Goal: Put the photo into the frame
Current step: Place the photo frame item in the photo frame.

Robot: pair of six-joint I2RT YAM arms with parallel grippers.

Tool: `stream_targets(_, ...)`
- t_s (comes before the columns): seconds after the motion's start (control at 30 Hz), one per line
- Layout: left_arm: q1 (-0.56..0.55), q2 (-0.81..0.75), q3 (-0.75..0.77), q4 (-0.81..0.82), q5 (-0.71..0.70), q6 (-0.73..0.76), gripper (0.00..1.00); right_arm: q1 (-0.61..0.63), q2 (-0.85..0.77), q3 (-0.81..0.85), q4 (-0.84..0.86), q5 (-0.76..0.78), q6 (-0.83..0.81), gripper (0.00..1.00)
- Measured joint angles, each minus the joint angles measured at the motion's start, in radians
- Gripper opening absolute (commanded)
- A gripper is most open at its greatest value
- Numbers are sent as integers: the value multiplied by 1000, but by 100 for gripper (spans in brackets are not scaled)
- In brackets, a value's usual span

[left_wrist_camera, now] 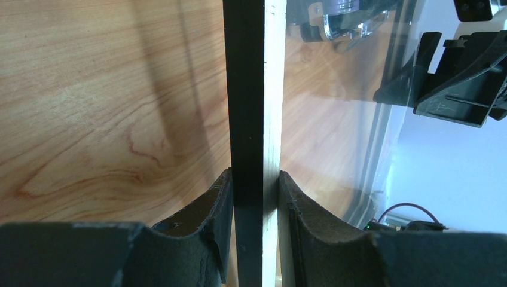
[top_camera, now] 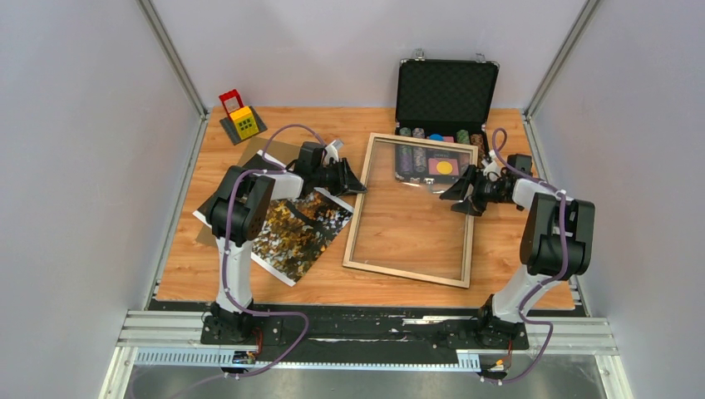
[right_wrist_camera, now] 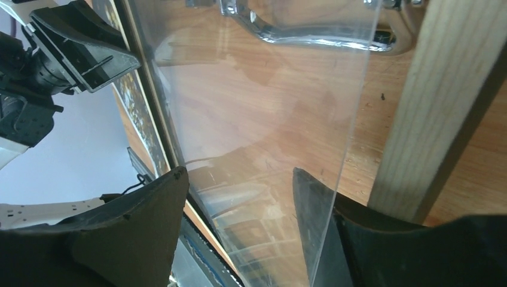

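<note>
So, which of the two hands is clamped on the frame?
The left hand: its fingers press both faces of one rail of the frame. The right hand has its fingers spread wide, gripping nothing.

tabletop [top_camera: 499, 249] was orange wood | photo [top_camera: 299, 233] lay left, overlapping brown board [top_camera: 266, 151] | frame [top_camera: 405, 274] sat centre | open black case [top_camera: 446, 91] stood at the back, right of centre | red-yellow toy [top_camera: 243, 120] sat far-left corner

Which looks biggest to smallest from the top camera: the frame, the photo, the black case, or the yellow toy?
1. frame
2. photo and black case: too alike to rank, and both are partly covered
3. yellow toy
</note>
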Motion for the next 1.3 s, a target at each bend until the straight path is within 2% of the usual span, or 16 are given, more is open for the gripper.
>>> stream_targets(1.3, -5, -13, -12, 2, -27, -5, 18, 0, -203, 45, -192, 342, -165, 70)
